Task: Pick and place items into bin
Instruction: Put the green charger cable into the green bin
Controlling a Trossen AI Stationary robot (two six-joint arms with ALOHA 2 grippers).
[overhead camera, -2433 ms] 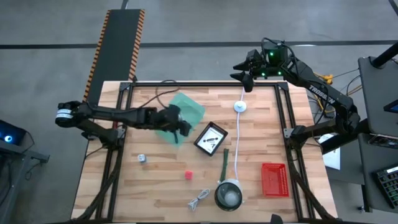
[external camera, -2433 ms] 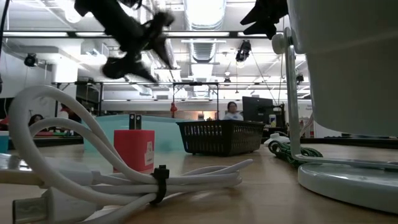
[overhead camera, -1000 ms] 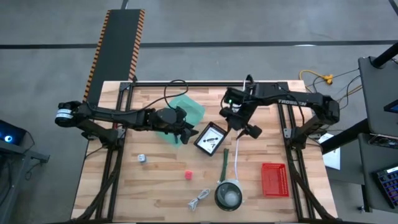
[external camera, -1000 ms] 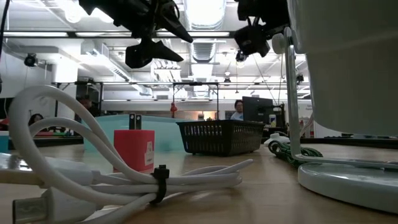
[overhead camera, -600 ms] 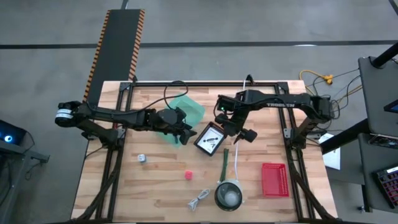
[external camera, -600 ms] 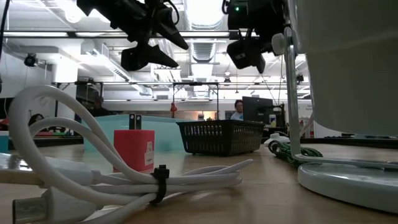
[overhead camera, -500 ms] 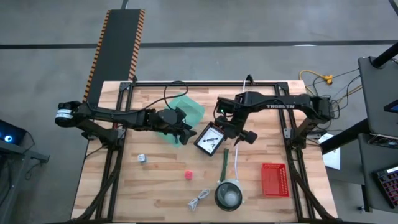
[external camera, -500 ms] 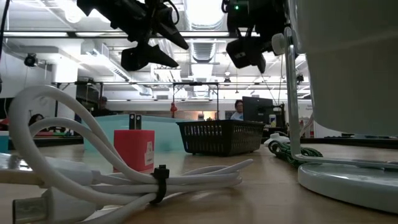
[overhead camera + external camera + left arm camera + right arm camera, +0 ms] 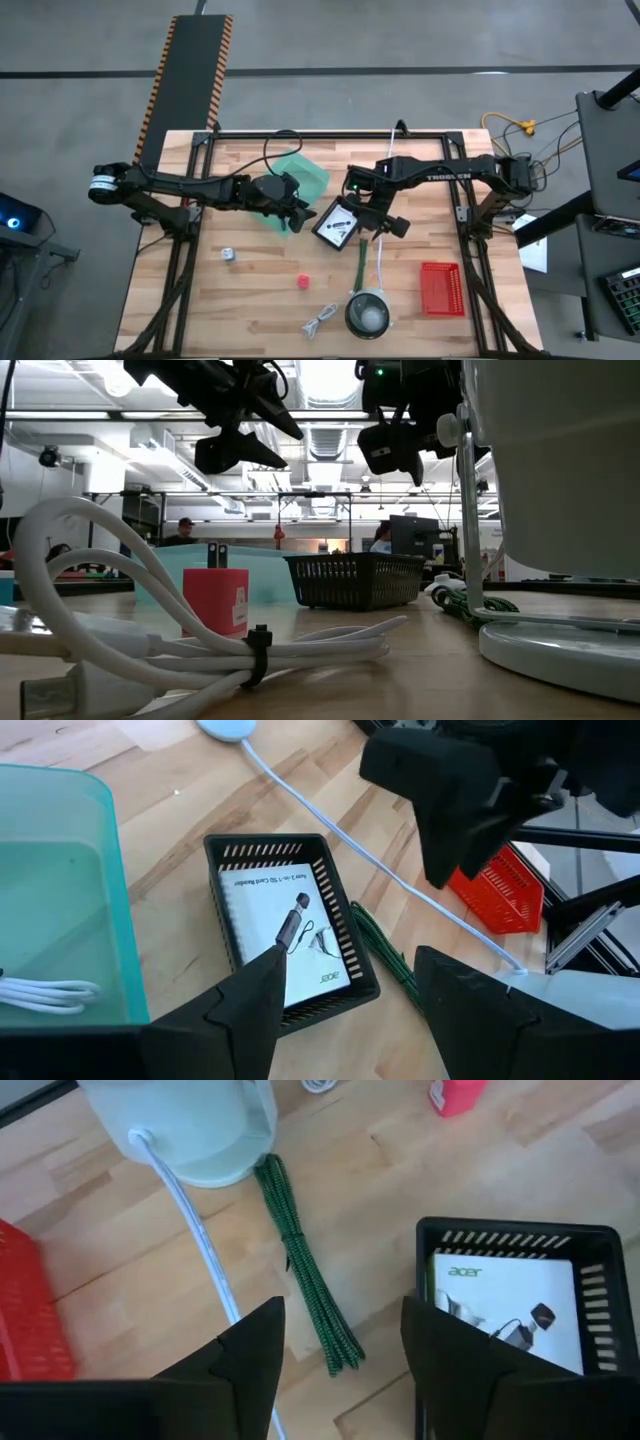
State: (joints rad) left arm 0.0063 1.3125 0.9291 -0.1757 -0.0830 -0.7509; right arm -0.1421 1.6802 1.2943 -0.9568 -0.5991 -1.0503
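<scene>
The translucent green bin stands at the table's far left-centre, a white coiled cable lying inside it. My left gripper hovers open over the bin's near edge, empty. A black basket holds a white printed card. Right of it a bundled dark green cord lies flat on the wood. My right gripper hangs open above the cord's far end, touching nothing. A pink item, a small white-and-blue cube and a coiled cable lie nearer the front edge.
A long white cord with a round puck runs from the far edge to a white lamp at the front. A red basket sits front right. Open wood lies at the table's front left.
My right gripper has come down and toward the table's near edge, ending over the green cord beside the black basket. My left gripper has turned and shifted slightly over the bin.
</scene>
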